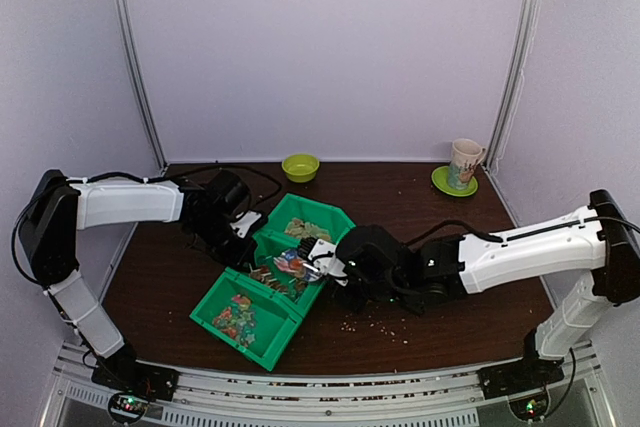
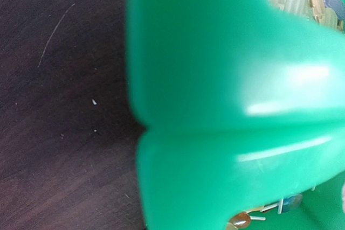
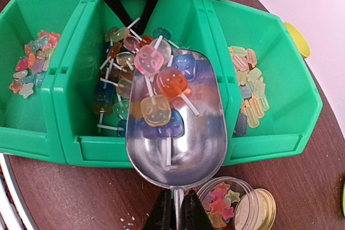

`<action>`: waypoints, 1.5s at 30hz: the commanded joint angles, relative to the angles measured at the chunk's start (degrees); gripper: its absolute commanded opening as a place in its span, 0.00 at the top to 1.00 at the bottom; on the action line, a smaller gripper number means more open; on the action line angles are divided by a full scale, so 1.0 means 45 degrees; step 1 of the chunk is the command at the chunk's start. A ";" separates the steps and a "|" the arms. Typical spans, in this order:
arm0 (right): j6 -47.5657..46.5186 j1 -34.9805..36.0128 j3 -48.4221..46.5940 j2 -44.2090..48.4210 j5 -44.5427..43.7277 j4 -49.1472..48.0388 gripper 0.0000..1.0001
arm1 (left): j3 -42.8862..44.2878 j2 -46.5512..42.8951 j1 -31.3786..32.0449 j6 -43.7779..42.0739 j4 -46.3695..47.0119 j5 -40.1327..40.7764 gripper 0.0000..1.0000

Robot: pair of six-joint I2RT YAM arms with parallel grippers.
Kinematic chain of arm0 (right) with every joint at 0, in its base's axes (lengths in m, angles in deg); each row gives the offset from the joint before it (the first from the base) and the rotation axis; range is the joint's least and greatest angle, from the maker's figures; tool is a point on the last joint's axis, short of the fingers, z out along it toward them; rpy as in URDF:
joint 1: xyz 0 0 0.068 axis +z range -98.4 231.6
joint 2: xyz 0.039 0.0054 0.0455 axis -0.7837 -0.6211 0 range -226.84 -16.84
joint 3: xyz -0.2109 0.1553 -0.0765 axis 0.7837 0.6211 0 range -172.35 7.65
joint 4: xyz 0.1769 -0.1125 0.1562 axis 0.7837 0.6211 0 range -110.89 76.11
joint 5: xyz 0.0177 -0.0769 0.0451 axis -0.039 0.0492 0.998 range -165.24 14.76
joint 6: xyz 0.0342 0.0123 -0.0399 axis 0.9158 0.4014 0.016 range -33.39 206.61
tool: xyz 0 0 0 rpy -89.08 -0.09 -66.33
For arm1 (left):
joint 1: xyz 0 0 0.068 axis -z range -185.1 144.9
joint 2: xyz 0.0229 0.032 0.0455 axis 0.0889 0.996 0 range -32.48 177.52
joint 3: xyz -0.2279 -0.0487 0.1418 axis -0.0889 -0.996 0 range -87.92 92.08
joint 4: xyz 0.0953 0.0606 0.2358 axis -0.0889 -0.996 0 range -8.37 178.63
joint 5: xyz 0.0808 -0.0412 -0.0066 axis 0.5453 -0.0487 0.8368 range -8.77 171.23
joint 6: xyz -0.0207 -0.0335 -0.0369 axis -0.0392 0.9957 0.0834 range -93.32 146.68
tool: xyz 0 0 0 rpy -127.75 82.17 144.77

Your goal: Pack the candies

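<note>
The candies are sorted in a row of three joined green bins (image 1: 276, 339): star sweets (image 3: 33, 63) in one end bin, lollipop sweets (image 3: 116, 71) in the middle bin, popsicle-shaped sweets (image 3: 249, 87) in the other end bin. My right gripper (image 3: 175, 212) is shut on the handle of a metal scoop (image 3: 186, 149). The scoop holds several lollipop sweets (image 3: 161, 87) over the middle bin's near wall (image 3: 108, 146). My left gripper (image 3: 132, 22) is at the middle bin's far wall, its black fingers (image 3: 116, 6) converging there. The left wrist view shows mostly the blurred green bin wall (image 2: 226, 79).
A clear jar (image 3: 229, 203) of star sweets, with a gold lid beside it, lies on the table just under my right wrist. Pale crumbs (image 1: 375, 325) are scattered by the bins. A yellow-green bowl (image 1: 300, 166) and a cup (image 1: 465, 161) on a green saucer stand at the back.
</note>
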 commanded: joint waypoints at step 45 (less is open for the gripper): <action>0.3941 -0.0770 0.3087 0.5613 -0.1008 0.4866 1.00 | 0.0707 -0.0583 -0.0081 0.0037 0.0296 -0.0497 1.00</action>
